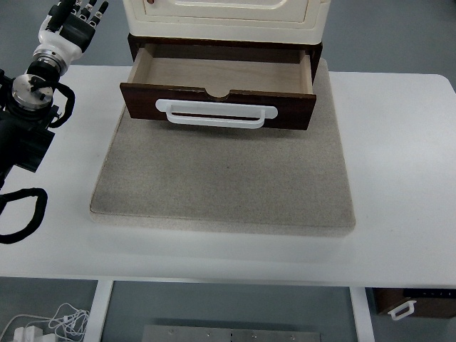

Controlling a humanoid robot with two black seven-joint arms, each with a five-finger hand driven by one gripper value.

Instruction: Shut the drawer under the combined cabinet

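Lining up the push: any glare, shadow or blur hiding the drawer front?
Top view: sharp, evenly lit; the white handle reads clearly on the dark drawer front, no glare; soft shadow under the front on the mat; left hand in focus.

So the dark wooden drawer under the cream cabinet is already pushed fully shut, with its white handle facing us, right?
Not quite. The top view shows the drawer pulled out, its bare wooden inside visible. It does sit under the cream cabinet, with its white handle facing the camera.
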